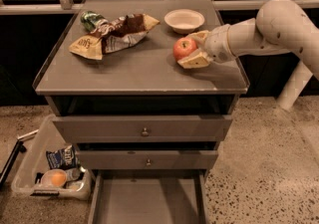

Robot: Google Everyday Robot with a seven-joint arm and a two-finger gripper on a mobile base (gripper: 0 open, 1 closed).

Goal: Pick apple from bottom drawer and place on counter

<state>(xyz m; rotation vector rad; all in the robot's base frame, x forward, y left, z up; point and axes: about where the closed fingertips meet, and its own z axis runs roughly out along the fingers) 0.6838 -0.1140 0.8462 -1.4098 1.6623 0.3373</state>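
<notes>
The white arm's 2-finger gripper (191, 49) has its tan fingers closed on the small round red apple (184, 47), low over the flat grey counter top (139, 68) near its right edge, so releasing it too high could send it rolling off.

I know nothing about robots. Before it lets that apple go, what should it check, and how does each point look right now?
1. Apple out of bottom drawer: ok.
2. Gripper shut on apple, a finger on each side: ok.
3. Apple over counter, inside its edges: ok.
4. Apple resting on counter: cannot tell.
5. Bowl apart from apple: ok.
6. Snack bags well off to the side: ok.
</notes>
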